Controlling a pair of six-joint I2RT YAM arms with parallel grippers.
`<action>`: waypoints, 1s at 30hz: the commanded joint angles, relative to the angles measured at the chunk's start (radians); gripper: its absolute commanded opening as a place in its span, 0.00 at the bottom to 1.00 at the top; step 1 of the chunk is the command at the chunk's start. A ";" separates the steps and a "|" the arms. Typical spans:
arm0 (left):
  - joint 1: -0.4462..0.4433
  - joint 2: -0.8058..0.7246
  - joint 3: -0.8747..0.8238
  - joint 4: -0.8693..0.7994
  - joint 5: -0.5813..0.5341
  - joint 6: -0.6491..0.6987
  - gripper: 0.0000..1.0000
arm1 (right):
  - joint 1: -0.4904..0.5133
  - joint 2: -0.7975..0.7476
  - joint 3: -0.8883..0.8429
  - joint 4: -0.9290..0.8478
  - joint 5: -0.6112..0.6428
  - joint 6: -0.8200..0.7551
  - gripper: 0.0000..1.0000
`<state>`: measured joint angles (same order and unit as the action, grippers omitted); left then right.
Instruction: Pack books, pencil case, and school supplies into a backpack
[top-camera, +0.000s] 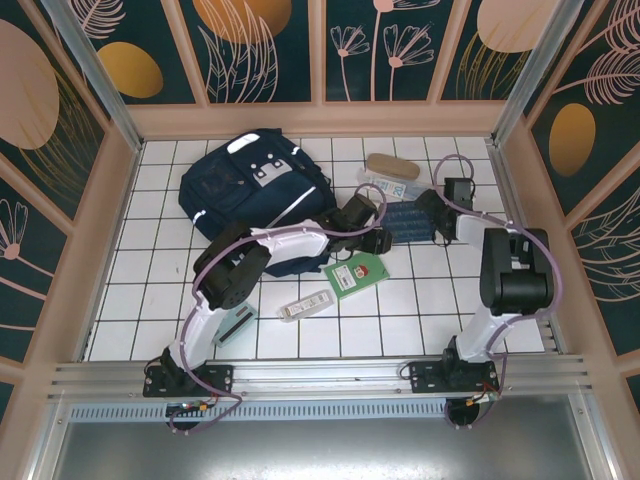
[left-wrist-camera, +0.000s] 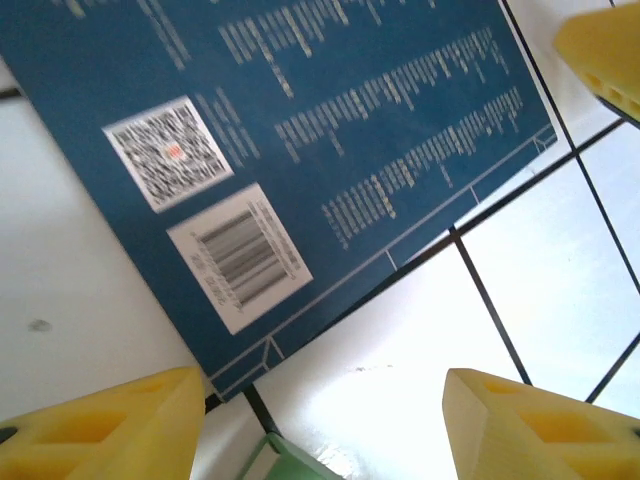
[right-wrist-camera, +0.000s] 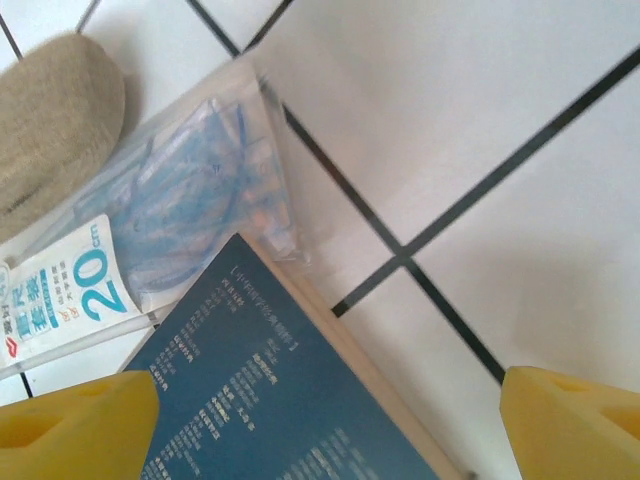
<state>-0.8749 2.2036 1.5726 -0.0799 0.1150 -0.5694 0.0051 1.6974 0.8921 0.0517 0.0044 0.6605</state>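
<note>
Left wrist view catches the barcode on the dark blue book (left-wrist-camera: 330, 130), flat on the tiles past the left gripper's (left-wrist-camera: 320, 430) spread, empty fingers, while right wrist view adds the clear packet (right-wrist-camera: 170, 220) and pencil case (right-wrist-camera: 50, 120) beyond the right gripper's (right-wrist-camera: 320, 430) wide, empty fingers.

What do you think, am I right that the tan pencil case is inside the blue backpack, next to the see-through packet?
Not quite. The pencil case is not inside the backpack. It lies out on the white tiles, next to the see-through packet. The top external view shows it.
</note>
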 joint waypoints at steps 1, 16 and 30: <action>0.042 -0.019 0.079 -0.036 -0.062 0.032 0.65 | -0.007 -0.132 -0.069 0.001 0.082 -0.006 0.90; 0.141 0.370 0.588 -0.097 0.053 0.032 0.64 | 0.131 -0.219 -0.293 0.140 -0.063 0.062 0.89; 0.137 0.286 0.386 -0.041 0.156 0.007 0.61 | 0.115 -0.031 -0.124 0.154 -0.046 0.054 0.89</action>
<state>-0.7330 2.5305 2.0079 -0.1062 0.2062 -0.5415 0.1337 1.6016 0.7002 0.1349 -0.0422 0.7242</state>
